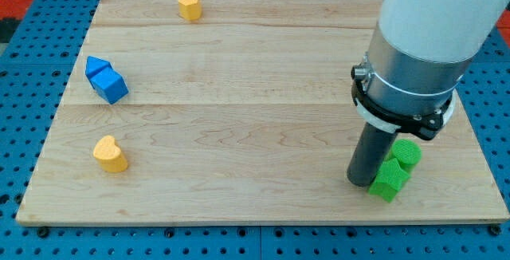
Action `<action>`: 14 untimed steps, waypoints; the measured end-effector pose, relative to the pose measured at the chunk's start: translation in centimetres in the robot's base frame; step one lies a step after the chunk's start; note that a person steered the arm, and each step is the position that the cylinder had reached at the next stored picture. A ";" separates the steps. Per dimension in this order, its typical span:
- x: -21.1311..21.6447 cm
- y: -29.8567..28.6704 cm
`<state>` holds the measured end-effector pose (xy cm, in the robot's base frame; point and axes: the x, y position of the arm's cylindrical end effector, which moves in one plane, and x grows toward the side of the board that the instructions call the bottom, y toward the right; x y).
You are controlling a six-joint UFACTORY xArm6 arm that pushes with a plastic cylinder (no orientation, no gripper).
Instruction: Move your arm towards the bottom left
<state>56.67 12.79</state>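
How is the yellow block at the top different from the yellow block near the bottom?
The top yellow block sits by the board's far edge, alone; the lower yellow block sits near the view's left, below the blue block. The lower one looks bigger and heart-shaped; the top one's shape is unclear. Both are yellow and far from my tip.

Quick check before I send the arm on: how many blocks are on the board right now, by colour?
Yellow: 2, one at the view's top, one heart-shaped at lower left.
Blue: 2, touching at the left.
Green: 2, touching, right beside my tip.
Total: 6 blocks.
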 end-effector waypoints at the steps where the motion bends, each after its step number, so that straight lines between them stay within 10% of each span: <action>1: -0.2 -2.8; 14: -3.6 -2.3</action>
<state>53.02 10.49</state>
